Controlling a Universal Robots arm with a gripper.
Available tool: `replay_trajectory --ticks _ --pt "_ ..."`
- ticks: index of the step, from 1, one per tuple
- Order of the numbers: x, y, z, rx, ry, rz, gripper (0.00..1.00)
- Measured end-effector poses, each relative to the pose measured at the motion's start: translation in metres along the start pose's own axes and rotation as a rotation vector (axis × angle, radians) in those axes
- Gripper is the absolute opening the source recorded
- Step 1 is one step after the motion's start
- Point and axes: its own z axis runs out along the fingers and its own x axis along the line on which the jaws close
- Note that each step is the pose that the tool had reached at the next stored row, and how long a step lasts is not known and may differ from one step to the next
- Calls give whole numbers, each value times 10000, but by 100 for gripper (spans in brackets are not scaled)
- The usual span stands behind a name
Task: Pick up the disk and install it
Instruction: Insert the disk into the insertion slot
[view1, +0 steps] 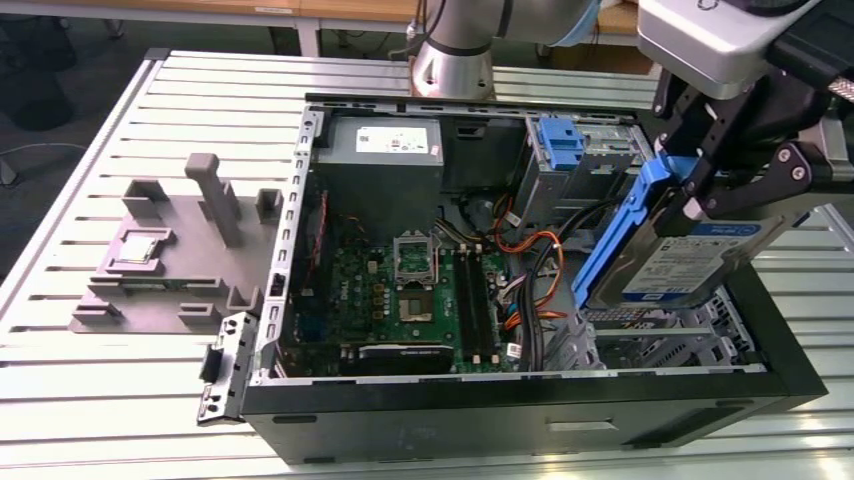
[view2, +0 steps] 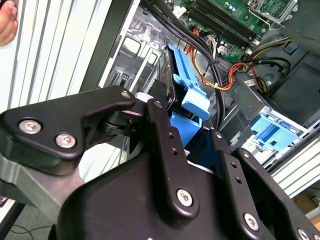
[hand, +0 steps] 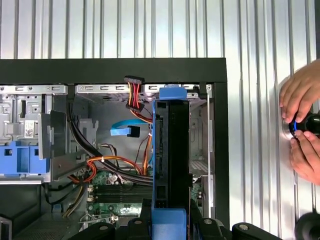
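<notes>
While clamped edgewise by the part-open gripper (view1: 727, 195), the disk (view1: 687, 262) is held tilted above the open computer case (view1: 534, 397), over its drive-bay corner, judged so oriented for being slid into a bay.

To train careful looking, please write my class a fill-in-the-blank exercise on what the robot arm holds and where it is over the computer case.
The pincer is ___ on the disk.
The plastic frame around the disk is coloured ___.
The disk hangs over the open computer case, toward the exterior view's ___.
Missing words: part-open; blue; right.
</notes>
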Motion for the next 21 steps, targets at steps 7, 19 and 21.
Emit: replay_trajectory --ticks 7,19,21 --pt "-3 11 4 0 0 8 36" --pt "-2 37 4 0 0 7 36" --pt "-2 38 5 0 0 8 36"
